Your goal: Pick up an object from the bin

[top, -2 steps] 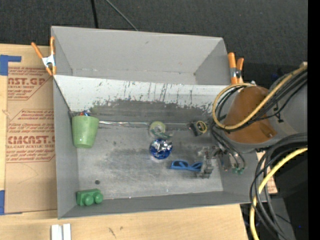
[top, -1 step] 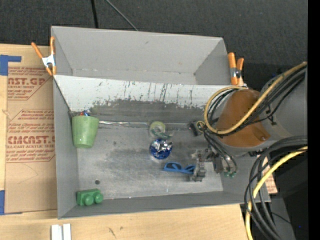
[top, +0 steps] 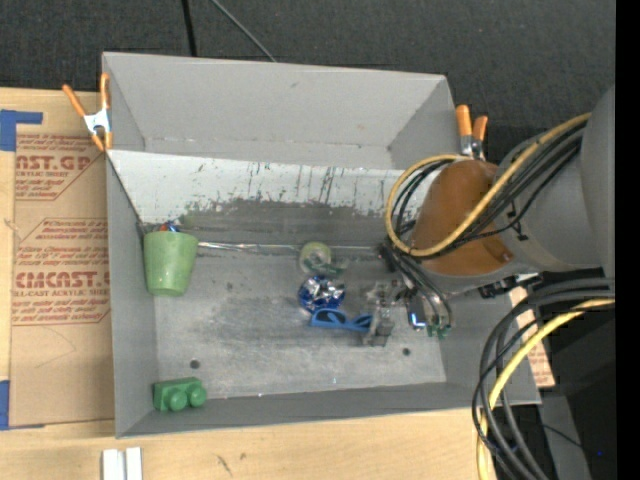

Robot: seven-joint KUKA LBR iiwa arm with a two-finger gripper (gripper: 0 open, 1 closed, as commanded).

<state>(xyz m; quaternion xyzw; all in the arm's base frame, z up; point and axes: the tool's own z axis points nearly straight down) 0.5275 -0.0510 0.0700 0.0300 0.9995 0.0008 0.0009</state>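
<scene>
From where I am standing, the grey bin is holding only a few loose things. Far left, a green cup is lying tipped over beside the left wall, its wider end pointing toward the back. Nearer the front, in the left corner, a small green block is lying alone, well apart from everything else. Toward the middle, a pale round thing is resting near the back wall. Just in front of it, a blue-white lump is sitting on the floor, with a blue strip lying against its front side and running rightward. The claw is reaching down to the floor right at the strip's right end. I cannot tell whether it is released or clenched, or grasping anything. Behind it, the arm's orange cover and looping cables are hanging over the right wall.
</scene>
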